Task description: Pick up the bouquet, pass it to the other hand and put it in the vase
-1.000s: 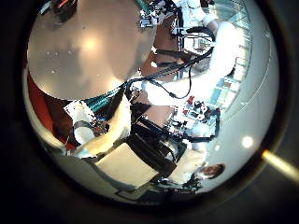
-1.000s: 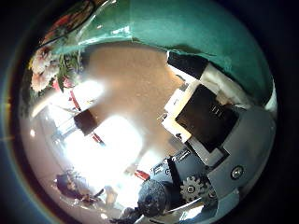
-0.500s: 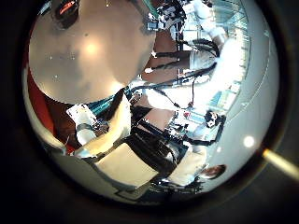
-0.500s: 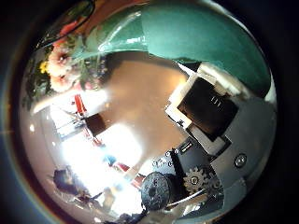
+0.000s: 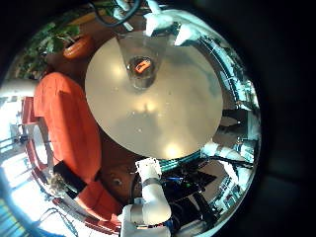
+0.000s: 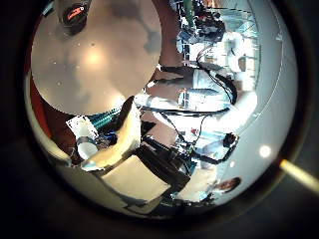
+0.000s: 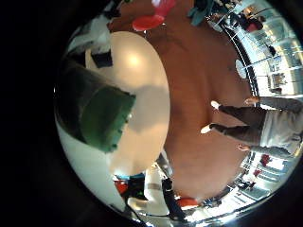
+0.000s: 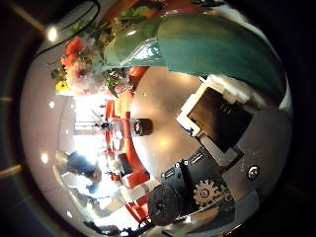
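Round pale table [image 5: 163, 99], orange sofa [image 5: 69, 123] beside it, brown floor [image 7: 204, 90], seemingly bright windows [image 8: 94, 109]

One bouquet [image 8: 148, 44], one vase [image 5: 140, 70], one table [image 5: 183, 109]

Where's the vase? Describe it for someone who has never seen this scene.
Start at the round table below the left hand. The vase stands off-centre on it, alone on the top. It is see-through and upright, unlike the wrapped bouquet, which is held in the right hand.
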Motion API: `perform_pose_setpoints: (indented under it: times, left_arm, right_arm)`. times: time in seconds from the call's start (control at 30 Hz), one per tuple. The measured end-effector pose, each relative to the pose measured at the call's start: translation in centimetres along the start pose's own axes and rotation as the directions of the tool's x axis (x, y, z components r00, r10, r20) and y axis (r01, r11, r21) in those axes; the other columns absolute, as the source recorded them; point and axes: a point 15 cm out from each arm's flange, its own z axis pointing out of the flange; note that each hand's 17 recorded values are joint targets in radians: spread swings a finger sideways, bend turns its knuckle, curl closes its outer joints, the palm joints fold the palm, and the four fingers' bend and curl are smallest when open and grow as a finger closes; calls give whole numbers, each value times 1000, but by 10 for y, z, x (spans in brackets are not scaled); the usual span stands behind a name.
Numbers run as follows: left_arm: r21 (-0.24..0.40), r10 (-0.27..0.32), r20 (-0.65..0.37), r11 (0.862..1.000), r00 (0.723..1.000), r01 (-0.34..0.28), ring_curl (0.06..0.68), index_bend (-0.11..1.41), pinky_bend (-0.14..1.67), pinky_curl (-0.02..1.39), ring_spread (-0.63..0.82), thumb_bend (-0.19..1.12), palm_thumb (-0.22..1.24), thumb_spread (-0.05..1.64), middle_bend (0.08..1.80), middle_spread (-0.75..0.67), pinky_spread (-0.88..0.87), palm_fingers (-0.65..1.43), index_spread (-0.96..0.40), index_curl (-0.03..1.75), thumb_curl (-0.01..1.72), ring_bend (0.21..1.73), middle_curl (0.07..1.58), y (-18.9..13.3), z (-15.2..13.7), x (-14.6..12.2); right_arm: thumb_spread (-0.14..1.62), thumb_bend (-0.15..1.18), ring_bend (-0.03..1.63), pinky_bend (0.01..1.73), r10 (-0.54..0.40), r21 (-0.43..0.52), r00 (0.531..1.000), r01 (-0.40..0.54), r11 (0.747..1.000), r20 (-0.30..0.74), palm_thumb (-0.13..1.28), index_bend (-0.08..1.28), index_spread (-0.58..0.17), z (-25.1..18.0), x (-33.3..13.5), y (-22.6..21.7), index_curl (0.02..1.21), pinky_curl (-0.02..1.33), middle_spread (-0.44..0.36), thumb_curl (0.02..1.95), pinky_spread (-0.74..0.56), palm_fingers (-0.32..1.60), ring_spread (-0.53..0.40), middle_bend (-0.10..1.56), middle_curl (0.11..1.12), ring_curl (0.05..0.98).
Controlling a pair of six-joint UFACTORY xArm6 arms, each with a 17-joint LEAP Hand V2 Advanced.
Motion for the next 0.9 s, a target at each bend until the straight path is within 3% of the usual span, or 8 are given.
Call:
perform_pose_setpoints:
  times: [0.23,0.43,0.5,0.6,0.8,0.9]
  left_arm:
    - [73,3,-155,997,988,8,209,161,276,345,501,-25,395,1113,201,324,470,290,146,336,336,594,338,-1,-16,-3]
    - [173,87,-326,984,941,-31,208,165,289,347,481,-28,369,1106,200,314,449,297,145,331,334,619,347,-12,-33,21]
    - [225,116,-393,974,912,-27,207,166,292,347,478,-28,358,1097,196,314,445,296,148,330,334,630,348,-17,-44,28]
    - [285,172,-477,958,862,-33,208,159,304,351,475,-33,337,1074,192,327,439,270,160,326,335,642,349,-24,-59,46]
    - [357,249,-590,934,768,-28,207,153,342,360,483,-34,300,1015,192,391,442,204,199,310,335,669,344,-35,-85,65]
    - [405,333,-656,913,678,-56,208,147,355,361,490,-44,263,965,195,412,445,179,215,301,330,684,343,-39,-102,86]
  right_arm:
    - [906,64,1448,1429,-61,111,976,38,993,211,1140,1143,-251,-48,-58,14,935,611,-137,933,-174,1120,-197,1361,825,699]
    - [896,54,1446,1407,-158,158,881,96,983,447,1130,1156,-240,-73,-126,37,928,646,-133,996,-179,1123,-194,1367,814,704]
    - [897,53,1444,1398,-188,172,845,116,978,501,1128,1159,-237,-81,-147,50,924,658,-132,1017,-181,1124,-194,1371,811,705]
    - [896,50,1443,1385,-220,194,828,137,971,515,1124,1163,-233,-86,-165,69,920,676,-130,1046,-181,1122,-194,1375,806,707]
    - [898,44,1445,1364,-262,163,779,205,965,569,1118,1167,-228,-63,-206,117,911,710,-129,1098,-187,1127,-193,1381,797,710]
    - [899,41,1446,1353,-283,162,760,232,959,586,1116,1168,-226,-60,-220,130,907,726,-128,1122,-189,1128,-192,1384,793,710]
